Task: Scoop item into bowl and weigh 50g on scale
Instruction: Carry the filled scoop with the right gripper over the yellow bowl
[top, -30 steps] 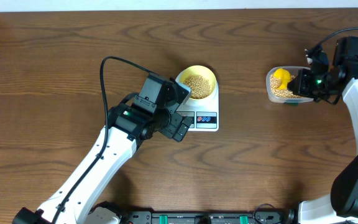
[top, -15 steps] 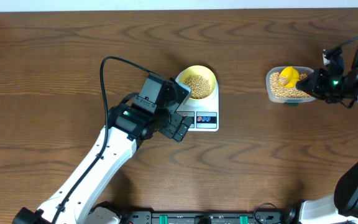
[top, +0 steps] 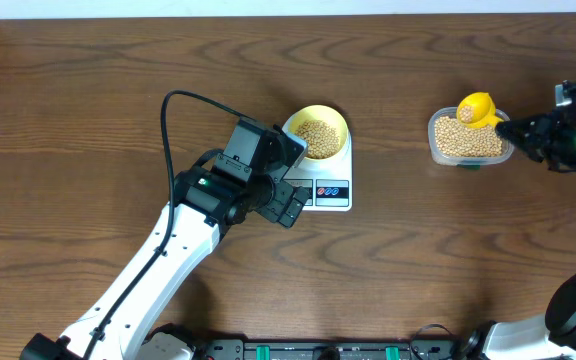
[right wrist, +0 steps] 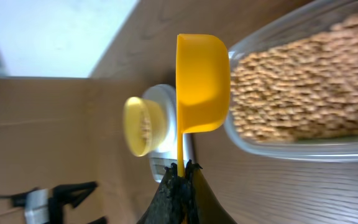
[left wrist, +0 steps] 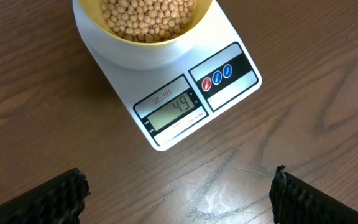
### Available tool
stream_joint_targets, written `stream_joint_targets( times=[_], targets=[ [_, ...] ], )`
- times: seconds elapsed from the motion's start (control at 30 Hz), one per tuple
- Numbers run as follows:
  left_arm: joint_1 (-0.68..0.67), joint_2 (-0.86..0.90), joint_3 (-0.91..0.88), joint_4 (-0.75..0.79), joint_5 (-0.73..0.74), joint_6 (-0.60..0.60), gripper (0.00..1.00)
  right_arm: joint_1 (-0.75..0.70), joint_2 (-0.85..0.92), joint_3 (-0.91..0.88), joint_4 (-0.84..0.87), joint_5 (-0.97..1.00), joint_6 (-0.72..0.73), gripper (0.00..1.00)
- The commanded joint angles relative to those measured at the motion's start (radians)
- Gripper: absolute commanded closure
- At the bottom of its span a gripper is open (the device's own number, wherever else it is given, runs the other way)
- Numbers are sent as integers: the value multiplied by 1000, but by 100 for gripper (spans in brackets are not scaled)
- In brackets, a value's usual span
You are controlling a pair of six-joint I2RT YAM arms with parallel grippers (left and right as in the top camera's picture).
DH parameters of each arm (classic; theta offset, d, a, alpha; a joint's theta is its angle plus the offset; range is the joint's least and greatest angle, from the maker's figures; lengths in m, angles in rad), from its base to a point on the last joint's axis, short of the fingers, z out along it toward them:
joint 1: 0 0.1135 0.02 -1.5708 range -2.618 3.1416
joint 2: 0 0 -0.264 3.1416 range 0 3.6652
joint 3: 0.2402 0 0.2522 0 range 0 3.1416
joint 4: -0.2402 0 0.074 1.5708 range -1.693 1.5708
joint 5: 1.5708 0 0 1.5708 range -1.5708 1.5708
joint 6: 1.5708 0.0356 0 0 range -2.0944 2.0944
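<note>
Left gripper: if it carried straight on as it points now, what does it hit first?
Probably the scale, at its display end, straight ahead of the left gripper; if tilted down, the table first.

The table [top: 88,90] is dark, grained wood with a faint sheen. The scale [left wrist: 180,93] looks smooth white plastic, the scoop [right wrist: 201,81] glossy yellow plastic, the container [right wrist: 291,149] clear plastic.

We record the right claw [right wrist: 180,177] at bottom centre, clamped on the thin handle of a bright yellow scoop [right wrist: 201,81]. To its right, a clear container [right wrist: 278,149] holds beans [right wrist: 303,87]. To its left, the bowl [right wrist: 135,124] sits on the scale [right wrist: 166,134], on the brown worktop [right wrist: 73,143].
</note>
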Motion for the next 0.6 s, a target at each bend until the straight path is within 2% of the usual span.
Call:
stream_joint_targets(
  times=[0.0, 0.17, 0.57],
  targets=[
    [0, 2, -13, 0, -10, -6, 4, 2, 5, 0, -4, -169, 8, 99],
    [0, 2, -13, 0, -10, -6, 4, 40, 5, 0, -2, -267, -30, 99],
    [0, 2, -13, 0, -10, -6, 4, 267, 5, 0, 40, -266, -31, 99]
  ],
)
